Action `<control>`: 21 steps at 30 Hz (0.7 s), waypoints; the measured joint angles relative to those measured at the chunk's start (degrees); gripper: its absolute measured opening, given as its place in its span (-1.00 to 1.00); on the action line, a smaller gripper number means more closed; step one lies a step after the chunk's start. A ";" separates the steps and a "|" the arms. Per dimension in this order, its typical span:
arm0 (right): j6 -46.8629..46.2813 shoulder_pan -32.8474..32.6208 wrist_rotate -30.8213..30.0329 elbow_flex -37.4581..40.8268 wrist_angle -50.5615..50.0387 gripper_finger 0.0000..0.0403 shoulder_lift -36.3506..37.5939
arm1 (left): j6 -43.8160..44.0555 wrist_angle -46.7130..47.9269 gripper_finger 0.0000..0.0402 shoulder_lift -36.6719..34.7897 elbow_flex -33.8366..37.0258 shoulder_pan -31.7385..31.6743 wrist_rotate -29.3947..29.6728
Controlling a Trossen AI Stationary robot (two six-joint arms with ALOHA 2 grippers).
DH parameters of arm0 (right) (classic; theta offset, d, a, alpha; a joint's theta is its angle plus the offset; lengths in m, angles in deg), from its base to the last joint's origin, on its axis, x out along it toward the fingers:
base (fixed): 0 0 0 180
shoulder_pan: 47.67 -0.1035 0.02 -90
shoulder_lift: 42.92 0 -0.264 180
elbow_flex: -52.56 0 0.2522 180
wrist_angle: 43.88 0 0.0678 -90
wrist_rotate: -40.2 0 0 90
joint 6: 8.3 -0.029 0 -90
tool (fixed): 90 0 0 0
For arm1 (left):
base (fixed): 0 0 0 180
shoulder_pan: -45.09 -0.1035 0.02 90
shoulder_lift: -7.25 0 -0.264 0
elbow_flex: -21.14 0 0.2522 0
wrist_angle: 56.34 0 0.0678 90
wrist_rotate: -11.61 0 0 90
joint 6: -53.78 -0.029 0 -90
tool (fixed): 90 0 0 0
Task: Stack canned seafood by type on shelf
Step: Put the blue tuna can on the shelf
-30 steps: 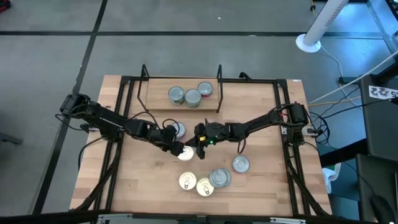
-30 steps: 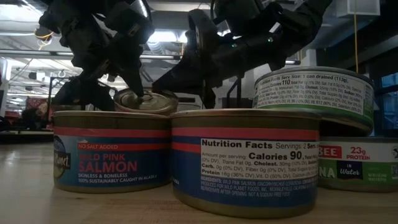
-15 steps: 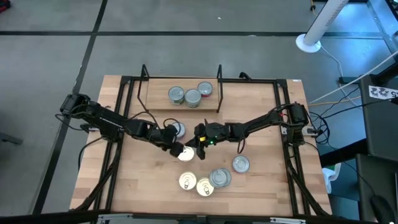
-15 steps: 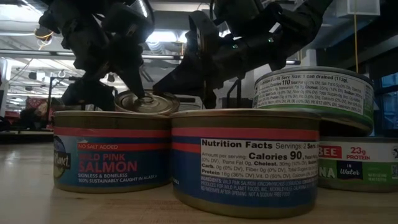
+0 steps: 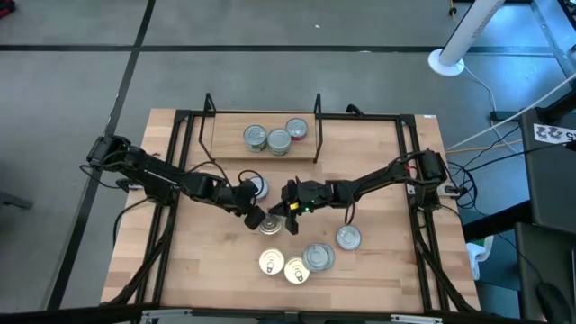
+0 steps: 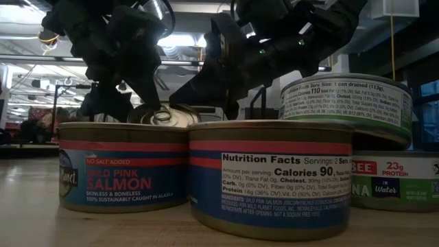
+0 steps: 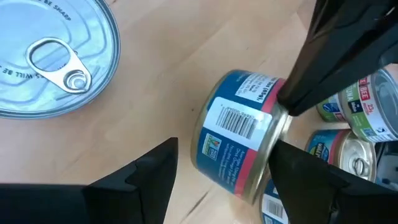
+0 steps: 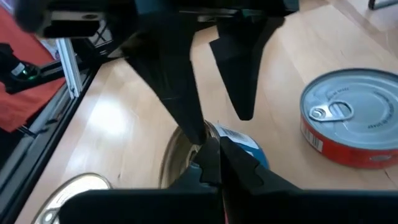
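While we hover mid-table, a blue-labelled tin (image 7: 239,134) lies tipped on its edge between our spread left end effector (image 5: 253,216) fingers — holding nothing. Our shut right end effector (image 5: 286,206) presses its rim; the shelf (image 5: 225,144) sits at twelve o'clock.

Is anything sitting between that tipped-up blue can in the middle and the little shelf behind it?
Yes. A red-sided can stands between the tipped blue can and the shelf, roughly on the straight path. Lifting over it would probably clear it.
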 joint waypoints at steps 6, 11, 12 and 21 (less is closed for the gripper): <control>2.75 -0.75 0.05 0.00 1.22 -1.00 0.00 | -3.81 -0.47 0.20 0.00 0.00 0.00 -1.77; 2.78 -0.88 0.31 -0.04 1.68 -1.00 0.02 | -8.73 -0.39 0.20 0.00 0.00 -0.02 -1.64; 2.78 -0.88 0.31 -0.04 1.62 -1.00 0.02 | -9.87 -0.39 0.20 0.00 0.00 -0.02 -1.62; 2.31 -0.84 0.27 -0.04 1.10 -1.00 0.02 | -12.95 -0.39 0.20 0.00 0.00 -0.41 -1.05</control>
